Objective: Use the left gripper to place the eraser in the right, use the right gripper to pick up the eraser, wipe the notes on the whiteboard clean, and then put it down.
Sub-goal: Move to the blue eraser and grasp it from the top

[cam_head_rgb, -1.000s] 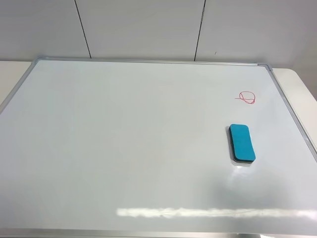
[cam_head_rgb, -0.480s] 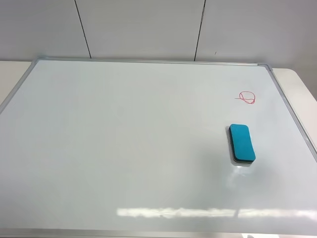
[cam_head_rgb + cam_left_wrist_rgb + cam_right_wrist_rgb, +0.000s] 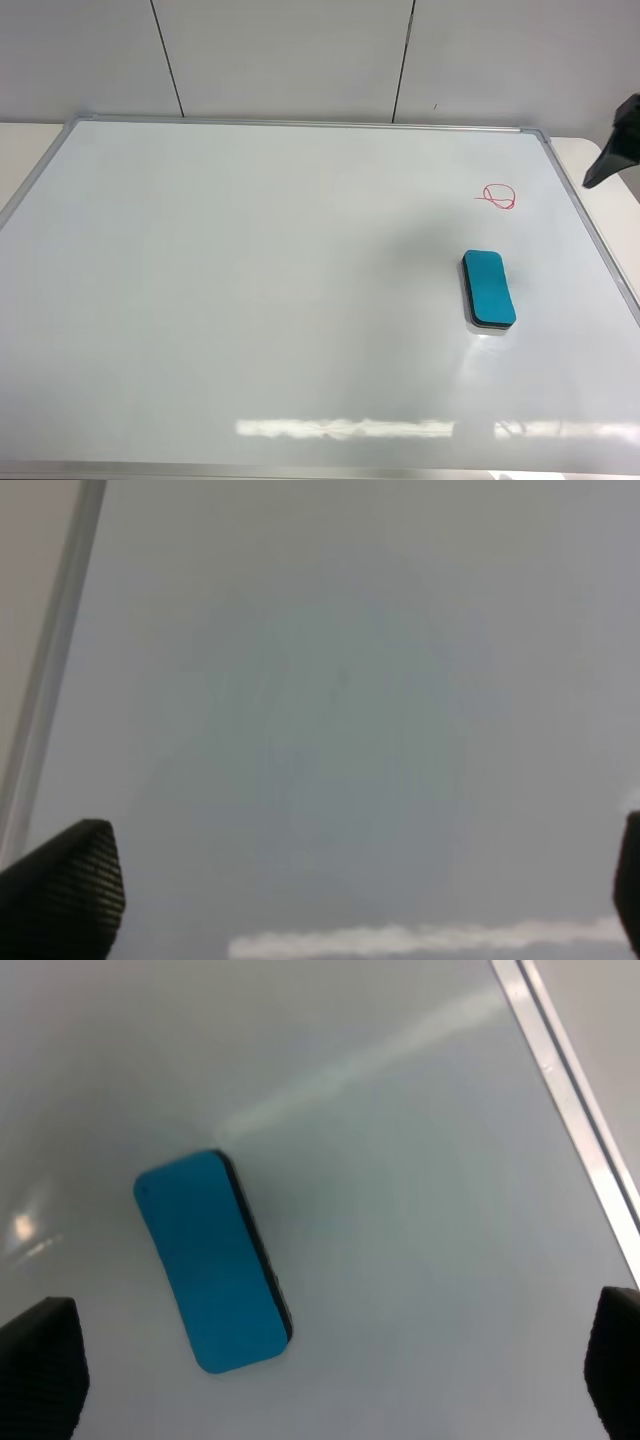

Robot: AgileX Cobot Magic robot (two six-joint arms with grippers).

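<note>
Whiteboard [image 3: 250,300]: lies flat, glossy, silver frame.

Right gripper [image 3: 328,1365]: fingers spread wide, empty, hovering above the eraser.

Left gripper [image 3: 345,890]: also wide and empty, over bare board beside the frame. The high camera does not show it.

Eraser [image 3: 488,288]: flat on the board's right part, teal top up, felt base down, apart from the frame. Likely light, with a stiff body and soft base. Best pinched across the long sides at mid-length.

Notes [image 3: 498,197]: red scribble near the eraser's far end, not yet wiped.
</note>
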